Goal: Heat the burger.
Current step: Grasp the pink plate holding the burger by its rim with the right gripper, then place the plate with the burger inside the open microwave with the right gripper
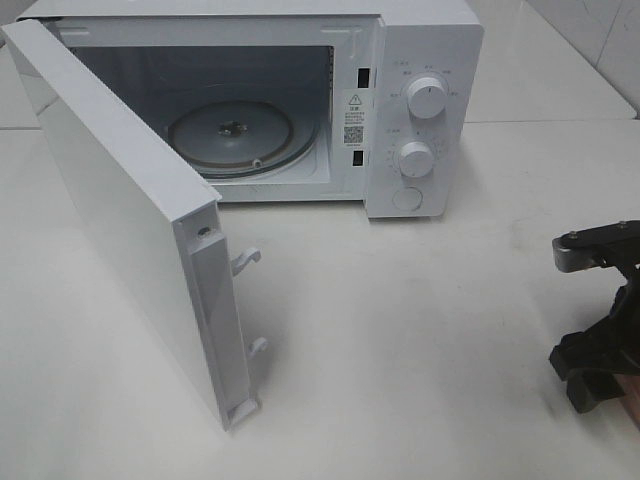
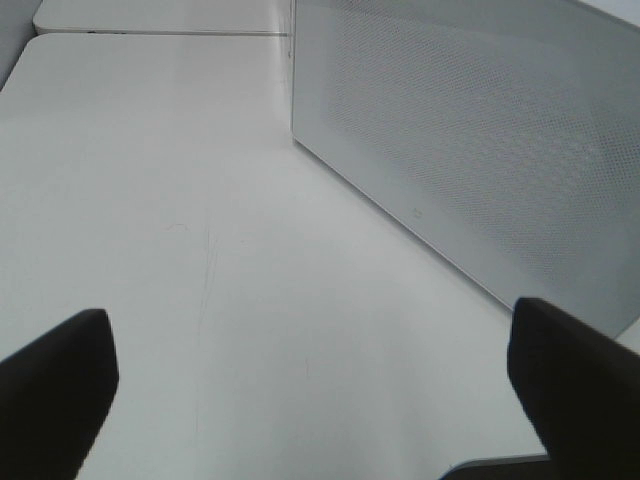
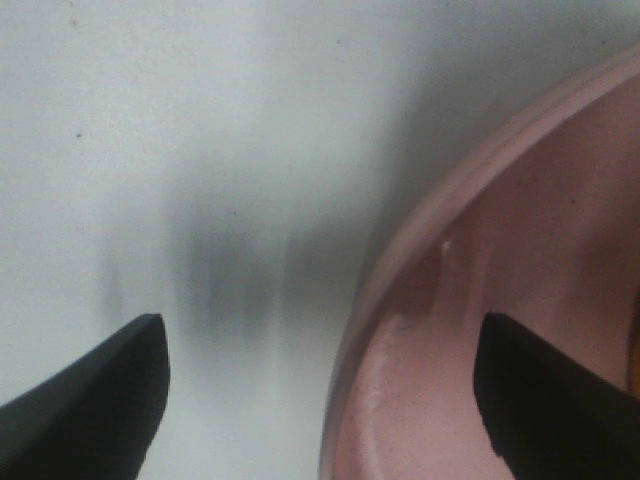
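1. High view: the boxy white microwave oven [image 1: 425, 60] stands at the back of the pale worktop [image 1: 400, 330]. Its flat white door [image 1: 110, 200] is swung wide and the round glass turntable [image 1: 240, 135] inside is bare. My right pincer [image 1: 598, 365] hangs low at the right edge of the view, well apart from the oven. The burger does not show here
2. Left wrist view: my left pincer [image 2: 310, 320] is released, its jaws spread wide with only bare worktop between them. The door's perforated outer face runs just beside it
3. Right wrist view: my right pincer is released too, jaws wide and straddling the rim of the round pink plate [image 3: 560, 230], one finger over the worktop and the other over the plate's inside. A sliver of the burger shows at the right edge, on this plate
4. Step in hand, as I judge it: fetching. The oven is open and nothing is loaded. Next I need a square pinch on the plate rim and a level lift, then a carry past the open door to the turntable
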Tool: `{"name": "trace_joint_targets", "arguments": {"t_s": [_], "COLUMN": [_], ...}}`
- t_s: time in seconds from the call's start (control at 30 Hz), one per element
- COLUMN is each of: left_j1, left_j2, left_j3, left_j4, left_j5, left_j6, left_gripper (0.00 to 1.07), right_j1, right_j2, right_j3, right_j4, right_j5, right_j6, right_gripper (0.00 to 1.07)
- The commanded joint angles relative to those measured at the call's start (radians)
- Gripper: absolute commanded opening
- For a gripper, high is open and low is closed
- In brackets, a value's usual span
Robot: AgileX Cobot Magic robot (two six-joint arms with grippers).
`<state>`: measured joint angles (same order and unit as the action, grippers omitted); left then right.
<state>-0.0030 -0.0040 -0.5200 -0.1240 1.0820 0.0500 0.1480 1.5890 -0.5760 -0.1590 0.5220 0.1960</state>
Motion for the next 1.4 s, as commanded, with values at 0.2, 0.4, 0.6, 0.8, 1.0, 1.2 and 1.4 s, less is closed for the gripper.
{"name": "trace_joint_targets", "arguments": {"t_s": [0.2,0.4,0.6,0.8,1.0,1.2,1.4], "left_j1": [0.000,0.000,0.000,0.000,0.000,0.000,0.000], "left_j2": [-0.016,-0.016,-0.016,-0.016,-0.016,-0.016,-0.016], "left_j3": [0.004,0.004,0.004,0.004,0.004,0.004,0.004], "left_j4": [-0.007,-0.007,-0.007,-0.007,-0.007,-0.007,-0.007], "left_j5": [-0.010,-0.010,-0.010,-0.010,-0.010,-0.010,-0.010], "left_j6": [-0.004,-0.004,-0.004,-0.004,-0.004,-0.004,-0.004], "left_gripper": [0.98,0.98,0.98,0.98,0.98,0.98,0.98], "right_j1": [-0.003,-0.003,-0.003,-0.003,-0.003,-0.003,0.001], "right_j2": [0.060,0.066,0.066,0.066,0.066,0.066,0.063], "right_j3": [0.006,0.006,0.007,0.029,0.038,0.038,0.036], "right_j4": [-0.044,-0.049,-0.058,-0.078,-0.078,-0.084,-0.127], "right_j5": [-0.024,-0.026,-0.021,-0.030,-0.026,-0.027,0.007], "right_j6": [0.050,0.051,0.064,0.078,0.078,0.078,0.116], "right_gripper": [0.77,0.72,0.63,0.38,0.09,0.00,0.00]}}
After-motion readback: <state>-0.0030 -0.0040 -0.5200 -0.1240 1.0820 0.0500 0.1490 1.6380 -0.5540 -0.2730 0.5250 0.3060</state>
